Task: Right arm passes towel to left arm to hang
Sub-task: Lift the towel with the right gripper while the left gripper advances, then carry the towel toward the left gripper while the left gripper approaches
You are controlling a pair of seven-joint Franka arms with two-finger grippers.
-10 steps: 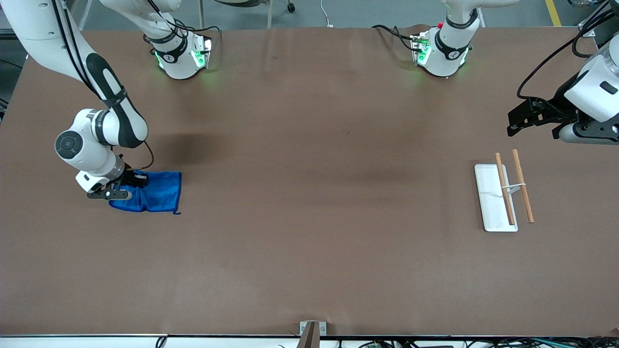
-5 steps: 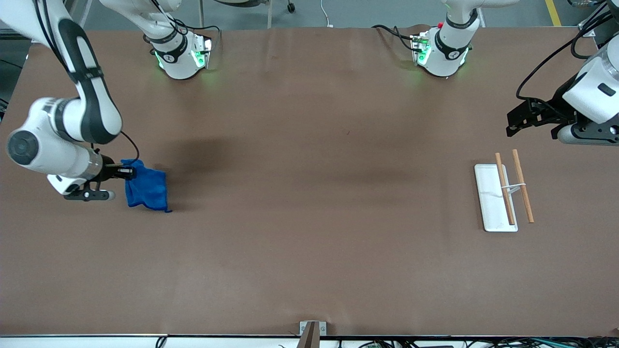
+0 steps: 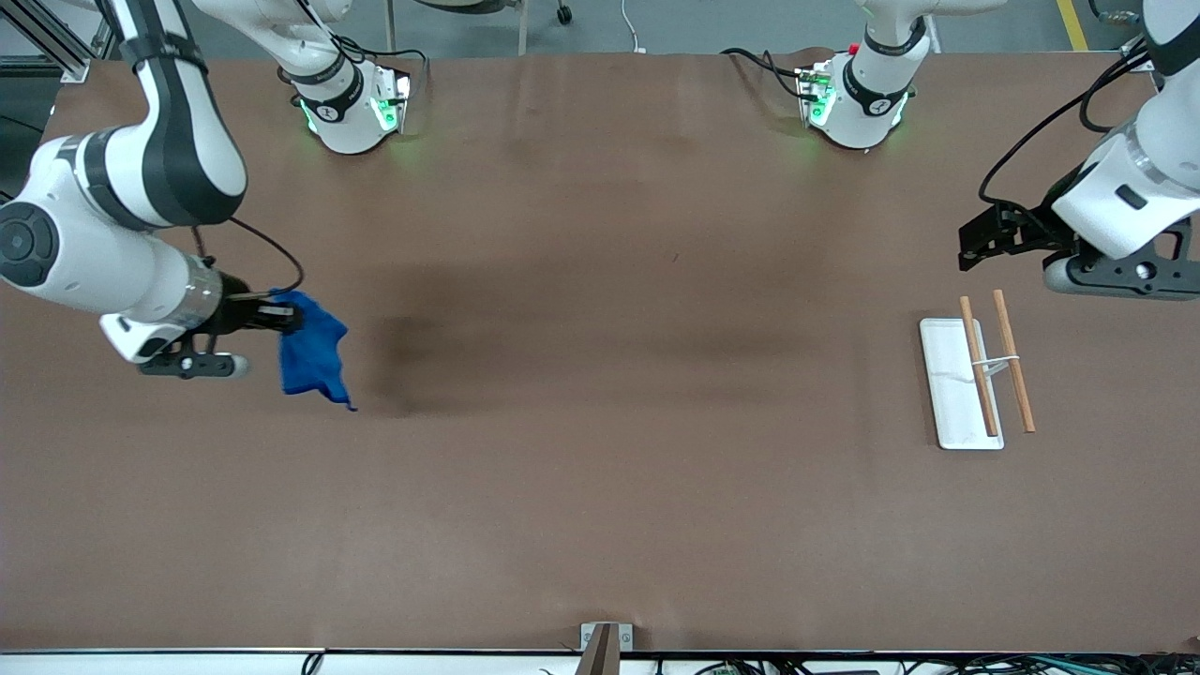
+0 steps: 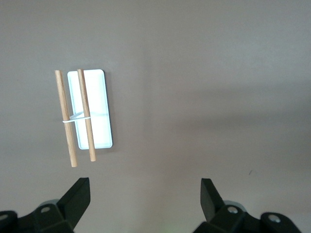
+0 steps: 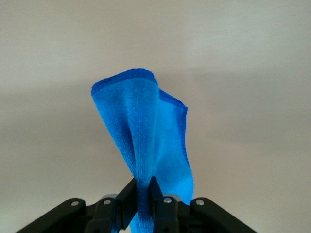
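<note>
Since the earlier frame I've lifted the towel (image 3: pixel 312 356) off the worktop (image 3: pixel 600 487); my right tool (image 3: pixel 281 316) pinches 1 edge, seemingly shallowly, so it may slip before reaching my wide-open left tool (image 3: pixel 975 246).

I see the blue towel (image 3: pixel 312 356) pinched by the right gripper (image 3: pixel 281 314), hanging bunched, seemingly clear above the table (image 3: pixel 600 469)

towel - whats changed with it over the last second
The right gripper, already shut on the towel, lifted it off the table; it now hangs bunched over the right arm's end. The left gripper, open, shifted slightly over the rack area. The rack stayed put.
</note>
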